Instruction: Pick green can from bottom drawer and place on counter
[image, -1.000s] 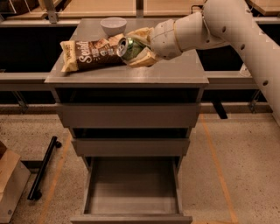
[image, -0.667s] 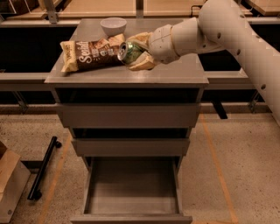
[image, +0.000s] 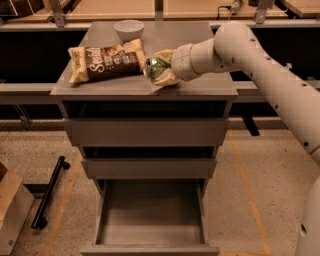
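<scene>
1. The end effector (image: 159, 71) is clamped on the green can (image: 154, 65), which is tilted with its silver top facing away from the arm, low over the table (image: 200, 86).
2. A brown snack bag (image: 102, 61) lies just beside the end effector, and a white bowl (image: 128, 29) sits beyond it.
3. The bottom drawer (image: 150, 220) stands open well below.

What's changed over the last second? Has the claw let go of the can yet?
The claw has come down a little toward the counter, carrying the green can with it. It has not let go and is still closed around the can. The snack bag, the bowl and the open bottom drawer have not moved.
</scene>
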